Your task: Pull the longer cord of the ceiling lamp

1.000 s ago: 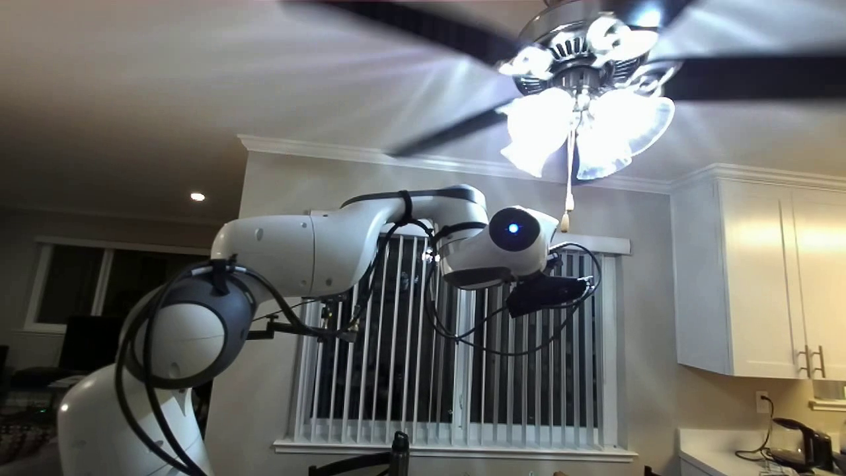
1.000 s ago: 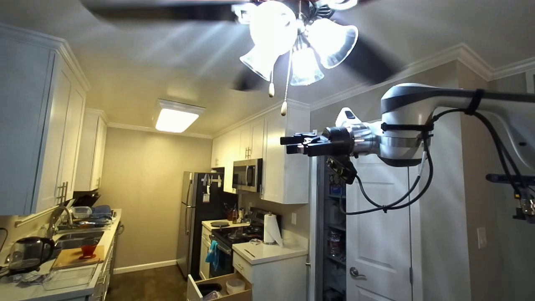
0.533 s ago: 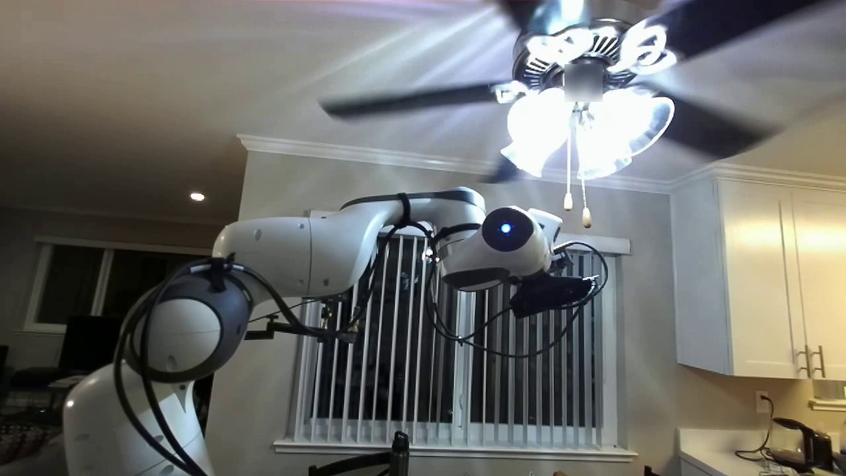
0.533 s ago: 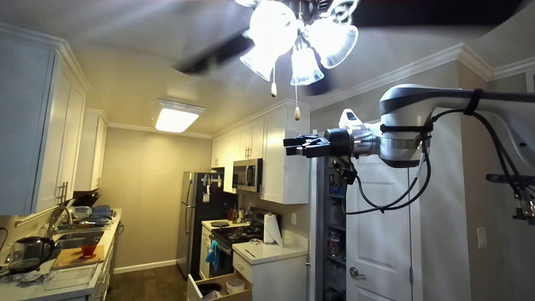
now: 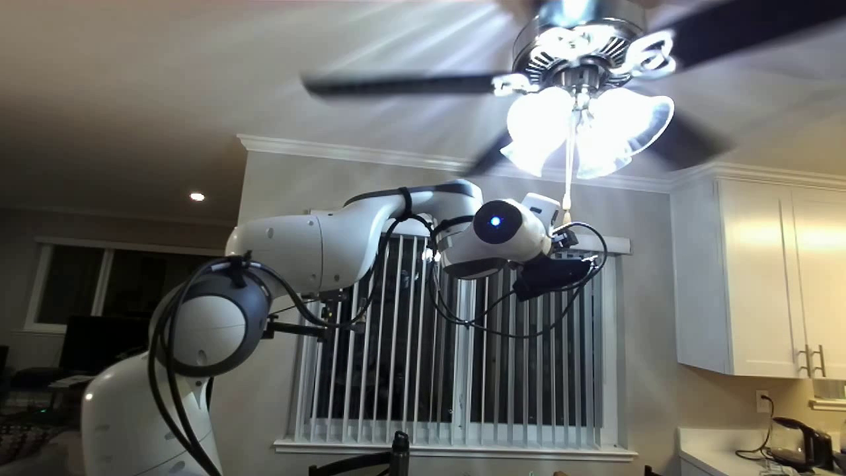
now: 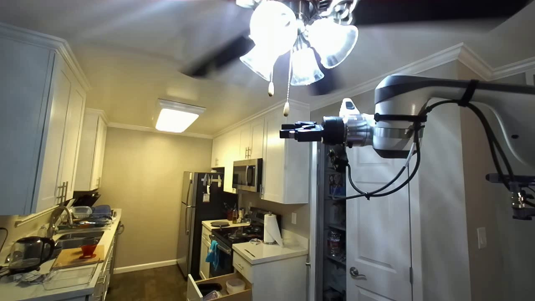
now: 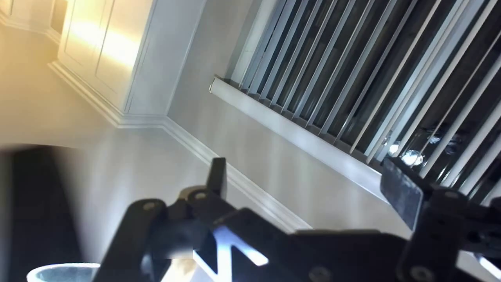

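The ceiling lamp is lit and shows in both exterior views, with its frosted glass shades [image 6: 307,69] and metal hub [image 5: 580,76]. The longer cord [image 6: 289,77] hangs from it, ending in a pale wooden knob [image 6: 286,109]. In an exterior view this knob [image 5: 566,217] hangs just above and behind the wrist. A shorter cord's knob [image 6: 271,89] hangs beside it. My gripper [image 6: 286,130] points sideways just below the longer cord's knob, apart from it; depth is hard to tell. In the wrist view my gripper [image 7: 309,184] is open, its pads [image 7: 402,194] wide apart with nothing between.
Dark fan blades [image 5: 403,84] spin above the arm. A shade rim [image 7: 64,268] and a blurred blade [image 7: 39,207] show in the wrist view. Loose black cables [image 6: 388,188] hang under the wrist. White cabinets [image 6: 273,167] and a window with blinds [image 5: 456,344] stand behind.
My arm and gripper have risen, bringing the fingertips closer beneath the longer cord's knob. The cords have swung to and fro. The fan blades have turned. The gripper has stayed open.
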Controlling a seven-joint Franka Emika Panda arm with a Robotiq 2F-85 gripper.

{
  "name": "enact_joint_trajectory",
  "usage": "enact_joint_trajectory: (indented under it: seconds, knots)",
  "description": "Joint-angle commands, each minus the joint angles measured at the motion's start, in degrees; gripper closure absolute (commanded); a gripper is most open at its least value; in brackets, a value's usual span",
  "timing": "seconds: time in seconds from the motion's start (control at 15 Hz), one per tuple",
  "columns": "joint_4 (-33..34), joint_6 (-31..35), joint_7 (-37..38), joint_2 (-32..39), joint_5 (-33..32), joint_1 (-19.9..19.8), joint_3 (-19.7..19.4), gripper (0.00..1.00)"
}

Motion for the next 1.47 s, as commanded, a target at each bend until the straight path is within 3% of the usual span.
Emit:
enact_joint_trajectory:
  seconds: [0.0, 0.4, 0.8, 1.4]
  knots:
    - [6.91, 3.96, -3.52, 3.86, 2.42, -0.29, 2.26, 0.00]
    - [12.54, 6.61, -5.42, 7.25, 0.86, 0.83, 1.95, 0.00]
    - [11.51, 6.47, 1.81, 10.14, -11.93, -2.19, 1.93, 0.00]
    - [15.99, 7.30, 6.69, 10.60, -12.86, -2.83, 1.39, 0.00]
